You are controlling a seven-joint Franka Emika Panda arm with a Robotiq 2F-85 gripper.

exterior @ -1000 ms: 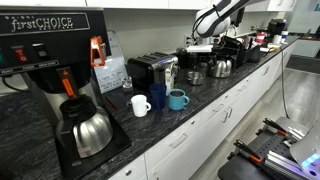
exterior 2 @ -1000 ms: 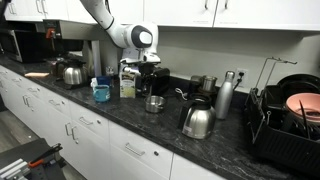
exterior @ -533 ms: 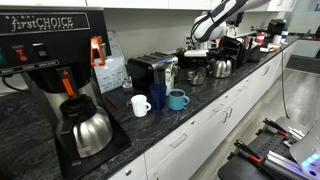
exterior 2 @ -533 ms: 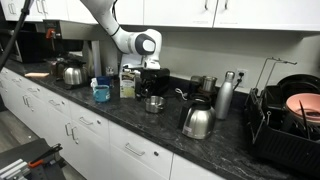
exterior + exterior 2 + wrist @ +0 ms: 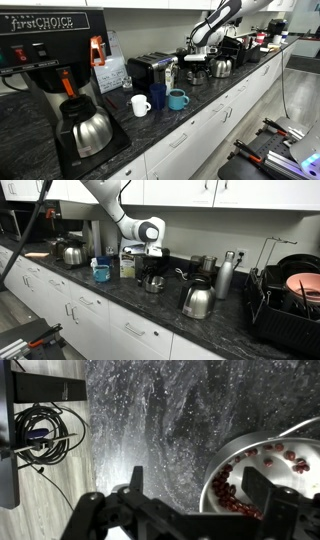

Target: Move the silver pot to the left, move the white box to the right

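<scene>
Lower right of the wrist view, silver pot on the counter, tool over its rim, spread wide

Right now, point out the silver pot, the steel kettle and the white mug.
silver pot [image 5: 243, 458]: wrist view, on its bare inner wall.
steel kettle [image 5: 197, 302]: in an exterior view, on its rounded body.
white mug [image 5: 140, 105]: in an exterior view, on its side.

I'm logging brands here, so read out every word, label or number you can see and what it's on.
"firstCHOICE": top front of the black coffee brewer.
White sheet beside the brewer: print too small to read.
Nothing readable in the wrist view.
</scene>
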